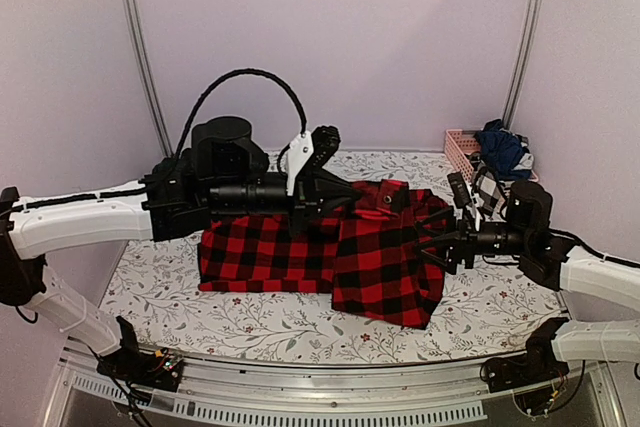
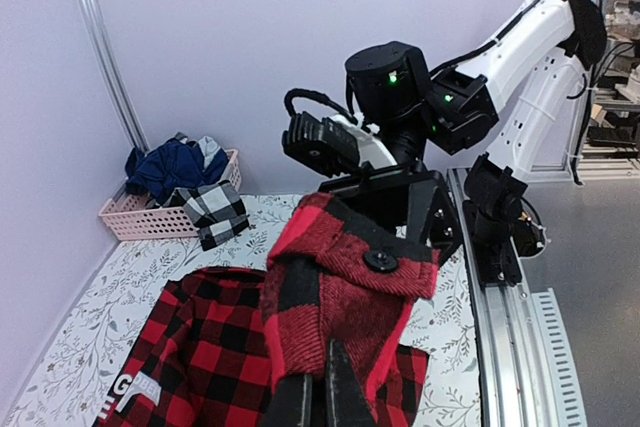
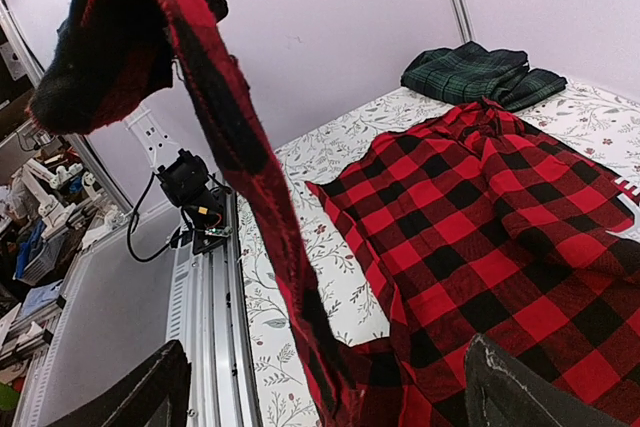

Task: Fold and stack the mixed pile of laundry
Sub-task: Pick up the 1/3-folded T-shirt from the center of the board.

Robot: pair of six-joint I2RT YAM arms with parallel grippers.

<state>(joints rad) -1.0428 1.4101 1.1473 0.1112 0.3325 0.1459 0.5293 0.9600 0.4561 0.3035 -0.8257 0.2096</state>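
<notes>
A fold of the shirt (image 2: 340, 297) is clamped in the tightly closed left gripper (image 2: 322, 387) and lifted above the cloth (image 1: 160, 292). The right gripper (image 3: 330, 402) is spread wide, and the lifted strip hangs loose between its fingers. The rest of the shirt is spread mid-table. A tartan piece (image 3: 470, 72) is seen folded past its left end. Dark clothes (image 1: 500, 145) are heaped in the basket (image 1: 460, 152), far right.
</notes>
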